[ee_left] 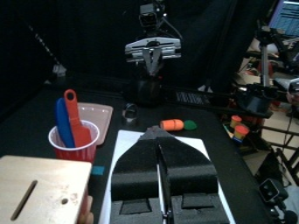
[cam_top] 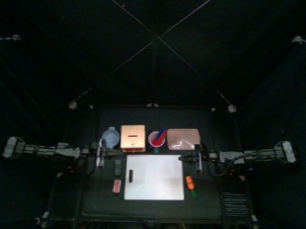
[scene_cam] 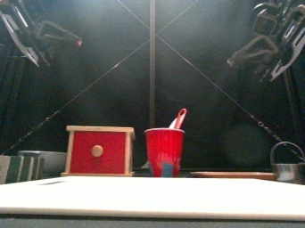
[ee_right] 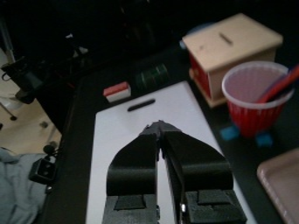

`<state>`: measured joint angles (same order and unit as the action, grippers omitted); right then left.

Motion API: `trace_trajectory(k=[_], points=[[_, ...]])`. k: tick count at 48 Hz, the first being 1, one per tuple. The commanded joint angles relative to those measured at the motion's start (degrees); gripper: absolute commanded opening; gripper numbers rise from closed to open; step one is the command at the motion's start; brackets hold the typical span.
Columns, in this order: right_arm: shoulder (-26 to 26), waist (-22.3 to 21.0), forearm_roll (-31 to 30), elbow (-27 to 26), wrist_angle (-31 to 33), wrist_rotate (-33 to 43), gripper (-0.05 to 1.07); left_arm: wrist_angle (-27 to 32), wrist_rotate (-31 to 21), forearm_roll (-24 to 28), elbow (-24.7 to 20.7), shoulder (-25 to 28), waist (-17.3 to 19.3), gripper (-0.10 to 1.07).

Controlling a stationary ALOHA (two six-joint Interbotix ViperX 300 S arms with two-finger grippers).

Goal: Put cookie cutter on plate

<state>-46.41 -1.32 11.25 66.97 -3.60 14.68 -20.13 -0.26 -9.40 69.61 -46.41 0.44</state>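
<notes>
While closed, right gripper, cookie cutter apart ahead, beside plate

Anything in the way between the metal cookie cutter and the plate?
Nothing visible. The cookie cutter sits on the table, and the plate lies beside it with no object between.

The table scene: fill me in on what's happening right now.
Nothing is being handled yet. Both arms hang raised at the table's sides, the left gripper and the right gripper shut and holding nothing. A white cutting board lies bare in the middle. Behind it stand a wooden box, a red cup with utensils in it, and a plate. An orange piece lies by the board's right edge; it is not the cookie cutter.
</notes>
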Motion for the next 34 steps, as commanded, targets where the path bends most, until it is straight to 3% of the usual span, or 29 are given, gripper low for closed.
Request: trace_trajectory(k=[1, 11, 20, 26, 34], points=[[-0.7, -0.44, 0.26, -2.55, 6.77, 1.05, 0.02, -1.41, 0.18, -0.18, -1.76, 1.76, 0.18, -0.03], [-3.96, -6.68, -0.62, -6.77, 26.02, 1.85, 0.03, -4.75, 0.09, -0.26, -1.49, 2.9, 0.35, -0.03], [-4.75, -11.43, -0.62, -7.21, 35.68, 1.85, 0.08, -4.75, 0.0, -0.79, -1.14, 2.99, 0.44, -0.03], [-4.75, -13.27, -0.62, -6.15, 38.23, 1.93, 0.26, -4.83, 0.09, -1.14, -0.79, 2.99, 0.44, -0.03], [-4.22, -14.15, -1.41, -3.08, 38.32, 1.85, 0.66, -4.83, 0.09, -1.14, -0.09, 2.99, 0.44, -0.02]])
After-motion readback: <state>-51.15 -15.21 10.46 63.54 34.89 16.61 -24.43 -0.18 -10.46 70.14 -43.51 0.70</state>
